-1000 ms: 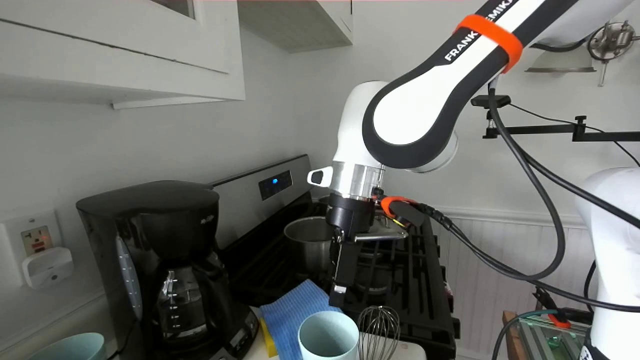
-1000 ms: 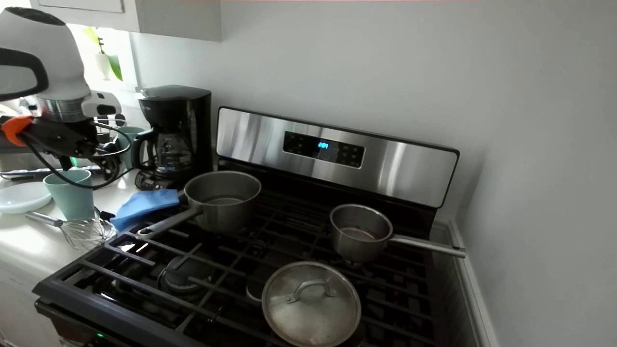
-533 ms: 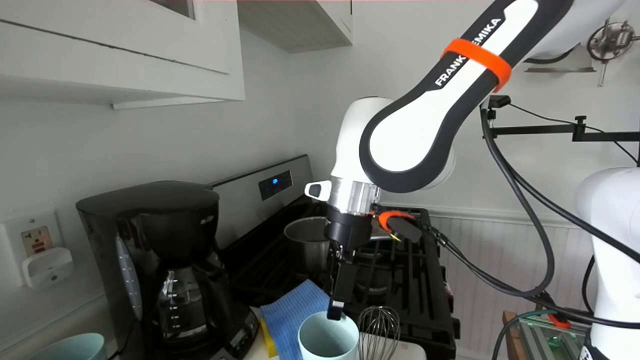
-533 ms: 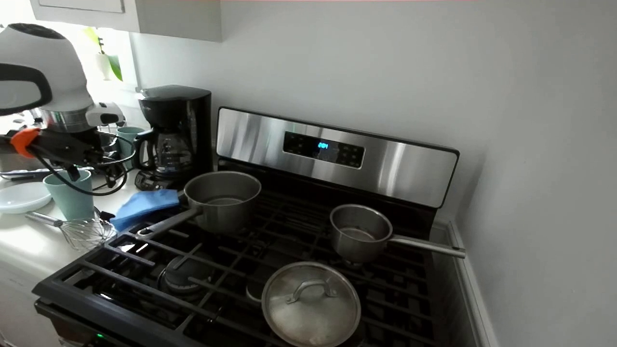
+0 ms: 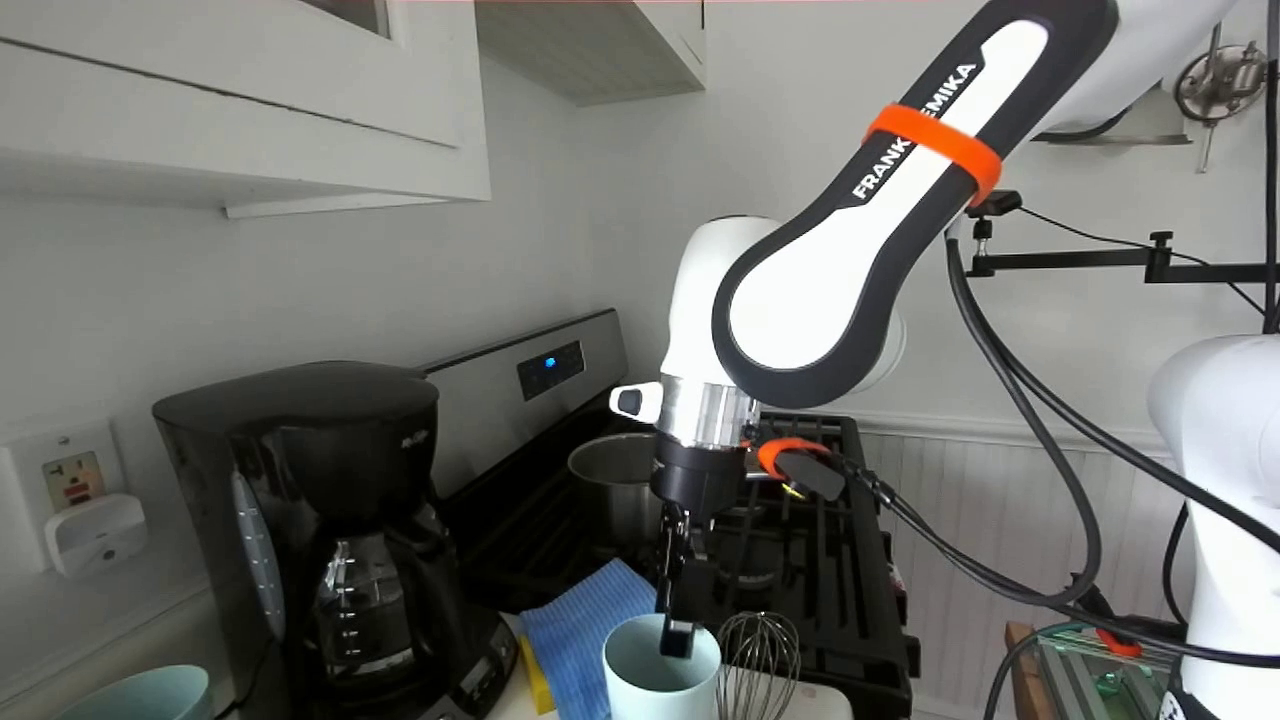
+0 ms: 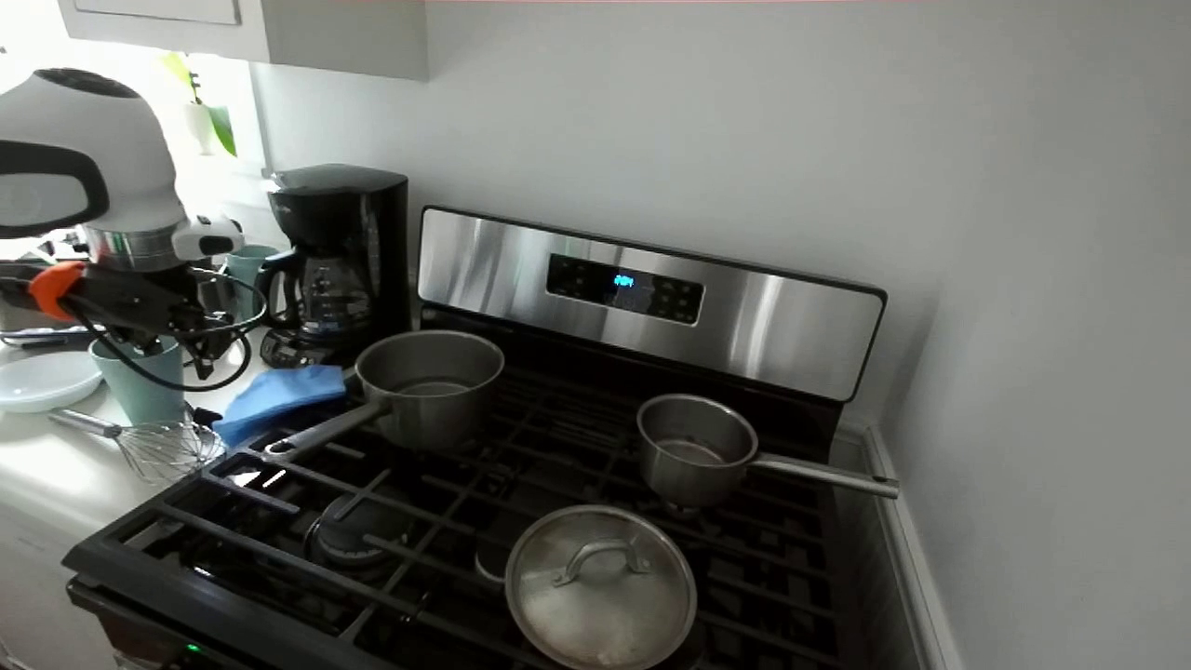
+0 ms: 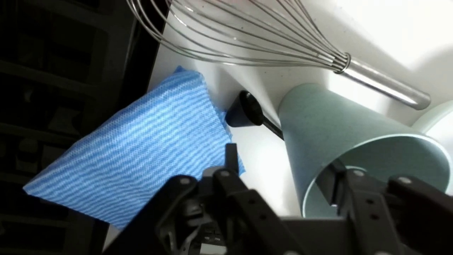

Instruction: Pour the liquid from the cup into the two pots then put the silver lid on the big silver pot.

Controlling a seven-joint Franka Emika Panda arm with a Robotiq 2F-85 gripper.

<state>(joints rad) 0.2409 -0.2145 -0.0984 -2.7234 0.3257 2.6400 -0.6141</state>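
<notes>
Counter — cup | whisk | blue cloth | coffee maker | dish

cup: mint, upright, counter | big silver pot, small pot: uncovered, stove | silver lid: handle up, stove

Pots: two. Cups: two. Lid, whisk, cloth, coffee maker, dish: one each.
</notes>
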